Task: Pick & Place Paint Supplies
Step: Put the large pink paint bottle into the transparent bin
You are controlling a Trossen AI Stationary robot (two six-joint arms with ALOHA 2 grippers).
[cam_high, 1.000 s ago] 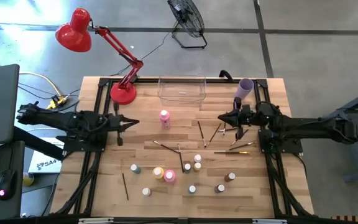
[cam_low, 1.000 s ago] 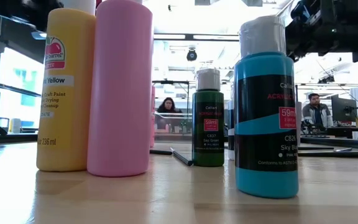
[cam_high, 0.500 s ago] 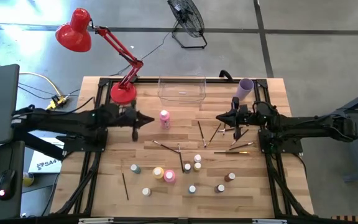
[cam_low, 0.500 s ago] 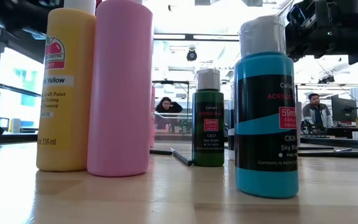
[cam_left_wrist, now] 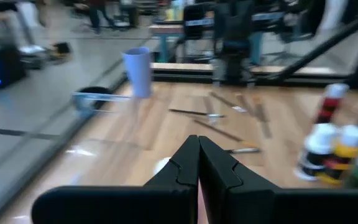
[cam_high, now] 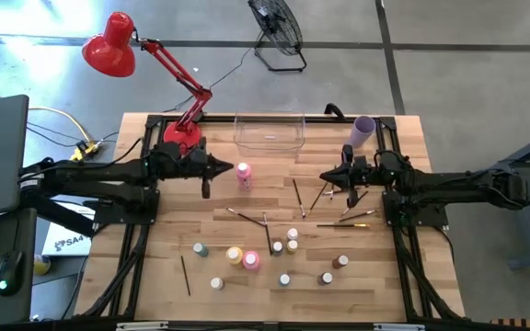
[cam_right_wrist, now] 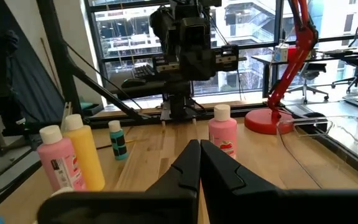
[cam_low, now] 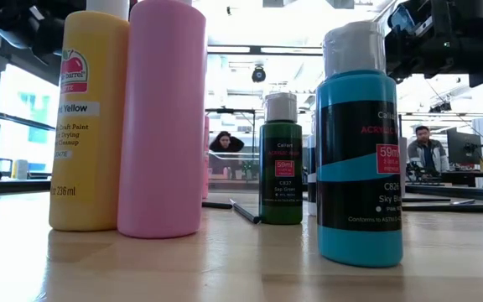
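Note:
A pink paint bottle (cam_high: 244,175) stands alone at mid-table, left of centre. My left gripper (cam_high: 228,168) is shut and hovers just left of it, pointing toward the table's right edge; its fingertips (cam_left_wrist: 199,142) hold nothing. My right gripper (cam_high: 323,176) is shut too, above the brushes on the right, pointing left at that bottle (cam_right_wrist: 222,132). A yellow bottle (cam_high: 235,255) and a second pink bottle (cam_high: 251,262) stand near the front, among several tiny white-capped bottles (cam_high: 292,241). Thin paintbrushes (cam_high: 297,197) lie flat across the middle.
A clear plastic bin (cam_high: 270,131) stands at the far edge and a lilac cup (cam_high: 363,131) at the far right. A red desk lamp (cam_high: 182,136) has its base at the far left, close behind my left arm. The lone pink bottle stands between the grippers.
My left gripper has swung toward the table's right and slightly toward its far edge, ending close beside the lone pink bottle, and has rolled a little. It has stayed shut. The bottles and brushes have not moved.

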